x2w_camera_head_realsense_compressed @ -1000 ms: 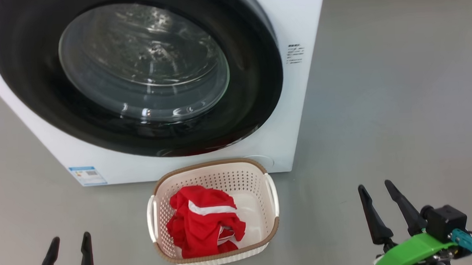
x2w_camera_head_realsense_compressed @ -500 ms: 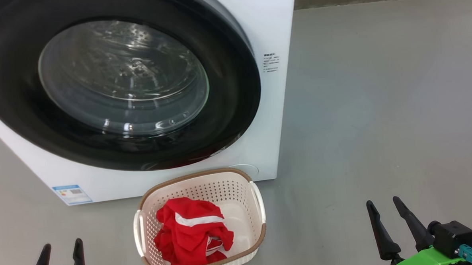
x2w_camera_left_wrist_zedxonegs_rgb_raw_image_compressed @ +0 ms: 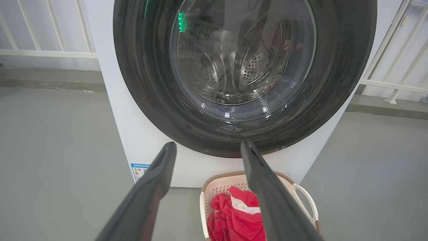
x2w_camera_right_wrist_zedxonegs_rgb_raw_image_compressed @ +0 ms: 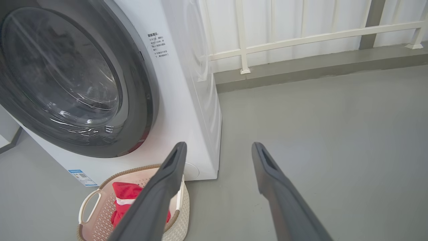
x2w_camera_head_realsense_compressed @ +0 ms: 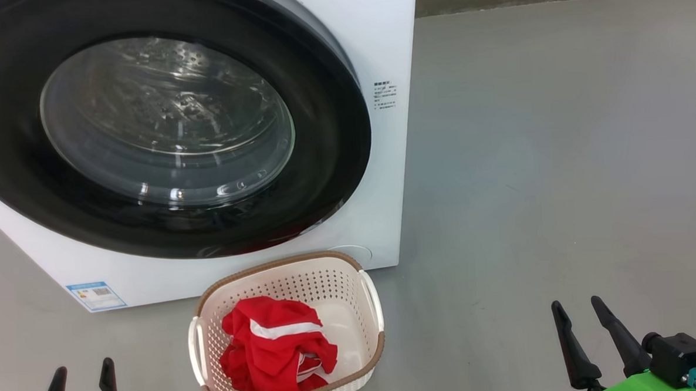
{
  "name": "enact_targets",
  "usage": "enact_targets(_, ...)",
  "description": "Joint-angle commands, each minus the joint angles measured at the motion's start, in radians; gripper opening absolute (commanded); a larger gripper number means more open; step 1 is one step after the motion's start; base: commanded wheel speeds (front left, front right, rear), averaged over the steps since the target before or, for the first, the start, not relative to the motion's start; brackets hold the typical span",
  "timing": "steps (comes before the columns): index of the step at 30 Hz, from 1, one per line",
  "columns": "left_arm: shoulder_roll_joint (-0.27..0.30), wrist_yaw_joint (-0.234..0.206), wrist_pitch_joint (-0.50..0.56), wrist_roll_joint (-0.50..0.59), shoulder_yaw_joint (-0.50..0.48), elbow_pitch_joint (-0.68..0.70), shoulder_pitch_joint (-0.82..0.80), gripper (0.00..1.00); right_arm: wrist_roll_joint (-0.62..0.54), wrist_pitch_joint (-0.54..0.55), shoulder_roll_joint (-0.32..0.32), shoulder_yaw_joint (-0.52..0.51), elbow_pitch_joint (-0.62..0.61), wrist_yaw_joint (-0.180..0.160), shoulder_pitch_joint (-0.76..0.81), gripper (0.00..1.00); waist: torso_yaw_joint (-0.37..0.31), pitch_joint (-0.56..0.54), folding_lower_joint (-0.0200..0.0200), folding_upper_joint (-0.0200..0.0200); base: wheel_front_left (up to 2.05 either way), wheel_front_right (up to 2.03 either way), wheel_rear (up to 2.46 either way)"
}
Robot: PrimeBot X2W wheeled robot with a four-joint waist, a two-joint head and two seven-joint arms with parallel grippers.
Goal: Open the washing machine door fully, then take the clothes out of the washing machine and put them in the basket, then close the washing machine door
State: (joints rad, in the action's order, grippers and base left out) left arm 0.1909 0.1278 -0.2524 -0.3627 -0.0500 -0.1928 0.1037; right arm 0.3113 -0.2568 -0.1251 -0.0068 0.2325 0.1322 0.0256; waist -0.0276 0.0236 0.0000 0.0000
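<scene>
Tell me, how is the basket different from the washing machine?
The washing machine is big and white; the basket is small and cream with a brown rim. The washing machine is shut by its round black door; the basket is open on top. The basket holds the red clothes; the washing machine's drum looks empty. Both stand on the grey floor.

**Basket before the washer**

The washing machine [x2w_camera_head_realsense_compressed: 386,205] stands on the floor [x2w_camera_head_realsense_compressed: 557,151], with the washing machine door [x2w_camera_head_realsense_compressed: 163,127] closed against its front. Just before it, under the door's right part, sits the basket [x2w_camera_head_realsense_compressed: 280,265], with the clothes [x2w_camera_head_realsense_compressed: 272,351] inside. The left gripper [x2w_camera_head_realsense_compressed: 82,367] is left of the basket, and the right gripper [x2w_camera_head_realsense_compressed: 576,302] is well to its right.
</scene>
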Motion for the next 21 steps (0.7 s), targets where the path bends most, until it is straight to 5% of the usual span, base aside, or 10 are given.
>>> enact_targets(1, 0.020, 0.003, -0.009, 0.004, -0.042, 0.029, -0.013, 1.00, 0.005, -0.005, -0.010, 0.019, -0.027, -0.002, -0.007, 1.00, 0.001, -0.001, 0.0000, 0.0000, 0.00, 0.00, 0.00)
enact_targets(21, 0.007, 0.003, -0.009, 0.014, -0.053, 0.044, 0.000, 1.00, 0.007, -0.005, -0.013, 0.010, -0.029, -0.002, 0.001, 1.00, 0.012, -0.015, 0.0000, 0.0000, 0.00, 0.00, 0.00)
